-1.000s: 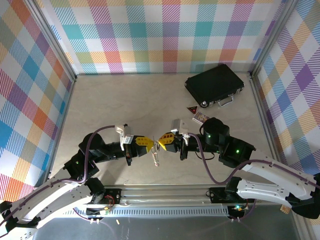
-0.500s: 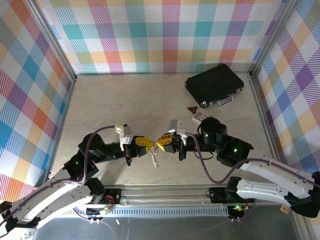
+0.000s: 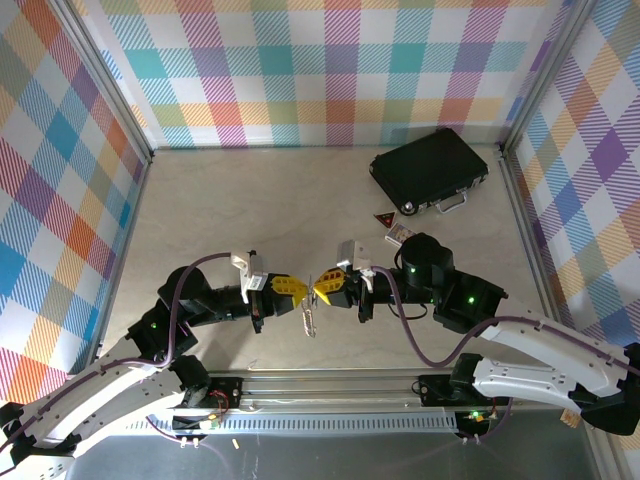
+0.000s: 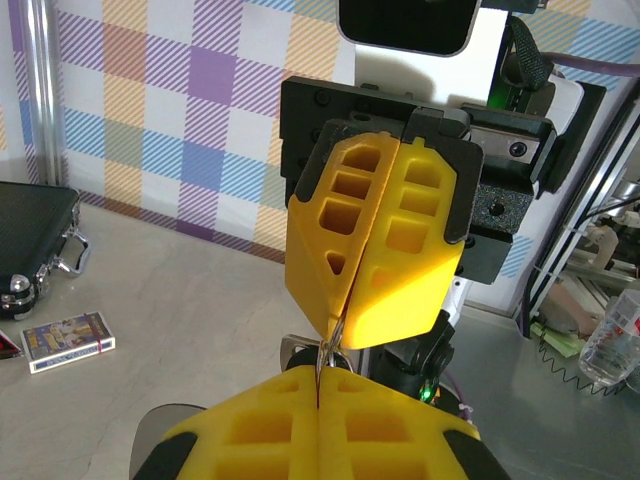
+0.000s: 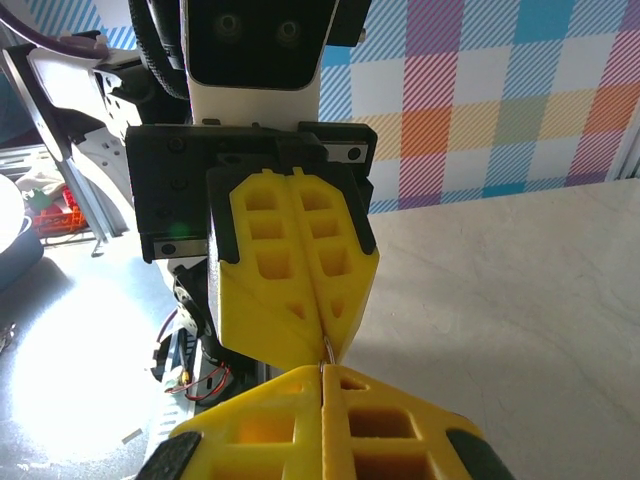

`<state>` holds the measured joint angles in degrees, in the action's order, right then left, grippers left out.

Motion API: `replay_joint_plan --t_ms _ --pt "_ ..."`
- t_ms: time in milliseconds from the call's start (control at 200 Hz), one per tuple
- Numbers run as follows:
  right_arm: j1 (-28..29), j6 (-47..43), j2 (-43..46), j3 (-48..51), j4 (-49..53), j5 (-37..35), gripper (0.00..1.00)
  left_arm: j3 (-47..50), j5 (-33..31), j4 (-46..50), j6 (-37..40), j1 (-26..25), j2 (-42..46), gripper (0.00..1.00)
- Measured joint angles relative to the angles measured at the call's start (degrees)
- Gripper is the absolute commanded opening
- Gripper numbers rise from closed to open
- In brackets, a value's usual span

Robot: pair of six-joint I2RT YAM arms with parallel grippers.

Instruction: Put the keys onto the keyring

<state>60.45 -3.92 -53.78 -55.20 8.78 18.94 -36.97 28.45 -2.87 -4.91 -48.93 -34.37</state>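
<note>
The right arm had eased slightly toward the left arm above the pale table (image 3: 250, 210), near its front edge. The yellow left fingers (image 3: 288, 288) and yellow right fingers (image 3: 331, 284) stayed fully closed, tip to tip, both pinching a thin silver metal piece (image 4: 324, 356). The small silver-grey keys (image 3: 311, 320) hung just beneath, barely shifted. Judgement: threading was still in progress.

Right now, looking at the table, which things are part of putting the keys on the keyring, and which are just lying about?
Part of the job:
- key bunch, hanging where the two shut hands meet
- left hand
- right hand

Lying about:
- black case
- small patterned card box
- small red piece beside the box
</note>
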Motion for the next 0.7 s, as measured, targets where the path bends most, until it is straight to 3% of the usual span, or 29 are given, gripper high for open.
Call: replay_joint_plan --t_ms 700 --pt "0.0 -5.9 -1.3 -1.3 3.4 3.7 0.0 0.0 0.9 1.7 0.0 0.0 0.1 0.0"
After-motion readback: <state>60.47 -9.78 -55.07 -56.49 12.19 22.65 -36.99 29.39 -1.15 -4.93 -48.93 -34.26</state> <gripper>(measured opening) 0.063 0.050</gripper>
